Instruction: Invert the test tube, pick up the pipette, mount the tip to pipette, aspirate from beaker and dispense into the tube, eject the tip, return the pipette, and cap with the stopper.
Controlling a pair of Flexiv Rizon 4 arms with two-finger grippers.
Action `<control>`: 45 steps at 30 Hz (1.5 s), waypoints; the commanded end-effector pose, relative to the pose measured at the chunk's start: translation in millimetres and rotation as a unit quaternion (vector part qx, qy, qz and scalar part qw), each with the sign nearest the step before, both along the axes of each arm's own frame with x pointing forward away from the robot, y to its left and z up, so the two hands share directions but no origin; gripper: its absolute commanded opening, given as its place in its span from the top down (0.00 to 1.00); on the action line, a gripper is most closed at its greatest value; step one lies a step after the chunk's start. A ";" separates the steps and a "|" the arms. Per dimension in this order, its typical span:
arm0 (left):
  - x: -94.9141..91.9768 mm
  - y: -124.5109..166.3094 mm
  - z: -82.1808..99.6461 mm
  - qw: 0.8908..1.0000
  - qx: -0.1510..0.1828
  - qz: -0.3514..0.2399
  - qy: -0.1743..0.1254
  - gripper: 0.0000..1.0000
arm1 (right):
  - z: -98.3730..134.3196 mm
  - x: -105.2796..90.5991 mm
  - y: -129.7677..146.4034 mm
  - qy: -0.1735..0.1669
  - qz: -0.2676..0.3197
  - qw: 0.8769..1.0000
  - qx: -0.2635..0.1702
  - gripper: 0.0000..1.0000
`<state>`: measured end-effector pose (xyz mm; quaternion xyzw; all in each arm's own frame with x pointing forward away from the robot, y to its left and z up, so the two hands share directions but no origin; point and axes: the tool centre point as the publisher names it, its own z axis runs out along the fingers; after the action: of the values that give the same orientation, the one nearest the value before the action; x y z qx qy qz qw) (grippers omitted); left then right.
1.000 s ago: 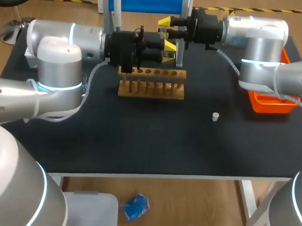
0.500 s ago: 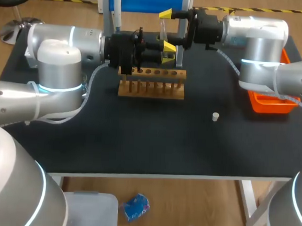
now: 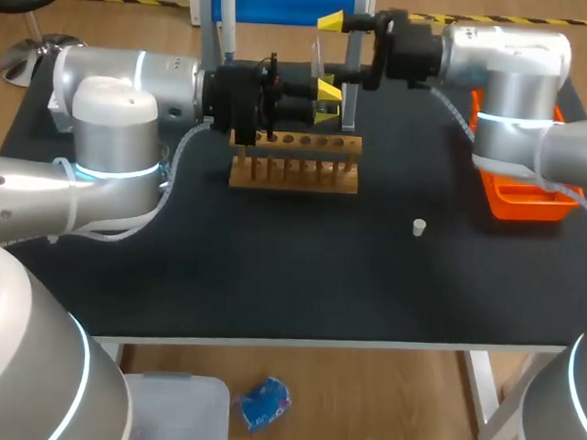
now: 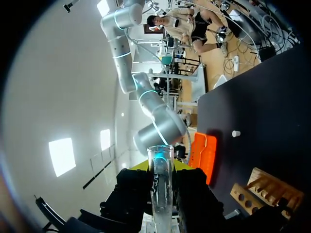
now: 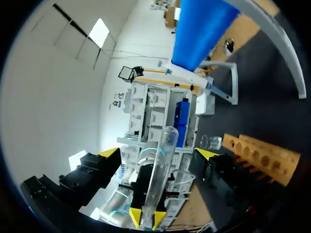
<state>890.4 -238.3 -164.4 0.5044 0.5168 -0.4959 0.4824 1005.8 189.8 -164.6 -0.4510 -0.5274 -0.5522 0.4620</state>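
A clear test tube (image 3: 315, 60) is held level above the far edge of the wooden rack (image 3: 294, 162). My left gripper (image 3: 321, 102) is shut on its near end. In the left wrist view the tube (image 4: 160, 189) lies between that gripper's fingers (image 4: 161, 167). My right gripper (image 3: 329, 55) is open, one yellow tip on each side of the tube and neither touching it. The right wrist view shows the tube (image 5: 163, 165) in the wide gap of my right gripper (image 5: 159, 153), with my left gripper (image 5: 146, 216) clamped on its base. The white stopper (image 3: 420, 226) lies on the mat. The pipette (image 3: 227, 17) hangs on the blue stand.
The wooden rack (image 4: 262, 189) with its row of holes stands just below both grippers. An orange tray (image 3: 518, 201) sits at the right edge under my right arm. The blue stand (image 3: 283, 3) is close behind the grippers.
My right gripper has opened wide, let go of the tube and drawn back slightly to the right. My left gripper still holds the tube in the same place.
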 end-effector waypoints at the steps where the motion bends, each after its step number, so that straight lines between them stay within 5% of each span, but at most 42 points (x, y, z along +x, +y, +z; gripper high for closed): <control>1: 0.5 0.2 -0.1 1.000 0.000 0.000 -0.001 1.00 | 3.2 -4.6 -32.9 -0.209 -0.009 0.978 -0.023 0.00; 5: 0.5 0.2 -0.1 1.000 0.000 0.000 -0.001 1.00 | -6.4 -5.1 -51.7 -0.402 -0.011 0.914 -0.055 0.00; 6: 0.5 0.2 -0.1 1.000 0.000 0.000 -0.001 1.00 | -14.8 -1.0 -55.6 -0.464 -0.039 0.880 -0.089 0.00; 24: 0.5 0.2 -0.1 1.000 0.000 0.000 -0.001 1.00 | -14.8 -1.0 -55.6 -0.464 -0.039 0.880 -0.089 0.00; 27: 0.5 0.2 -0.1 1.000 0.000 0.000 -0.001 1.00 | -35.1 -6.1 -53.4 -0.600 0.012 0.790 -0.127 0.00; 29: 0.5 0.2 -0.1 1.000 0.000 0.000 -0.001 1.00 | -46.2 -7.1 -55.9 -0.608 0.027 0.786 -0.111 0.00; 30: 0.5 0.2 -0.1 1.000 0.000 0.000 -0.001 1.00 | -54.0 -6.8 -58.9 -0.630 0.038 0.767 -0.114 0.00; 32: 0.5 0.2 -0.1 1.000 0.000 0.000 -0.001 1.00 | -63.6 -7.6 -63.9 -0.646 0.052 0.754 -0.107 0.00; 35: 0.5 0.2 -0.1 1.000 0.000 0.000 -0.001 1.00 | -76.3 -9.6 -73.1 -0.689 0.072 0.713 -0.110 0.00; 38: 0.5 0.2 -0.1 1.000 0.000 0.000 -0.001 1.00 | -86.1 -11.3 -81.0 -0.714 0.070 0.689 -0.105 0.00; 41: 0.5 0.2 -0.1 1.000 0.000 0.000 -0.001 1.00 | -95.8 -10.5 -85.7 -0.736 0.062 0.667 -0.101 0.00; 45: 0.5 0.2 -0.1 1.000 0.000 0.000 -0.001 1.00 | -104.1 -9.6 -86.4 -0.746 0.069 0.656 -0.092 0.00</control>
<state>890.4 -238.1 -164.3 0.5045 0.5168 -0.4958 0.4822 991.4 103.6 -263.2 0.0139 -0.7775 -0.6275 -0.0394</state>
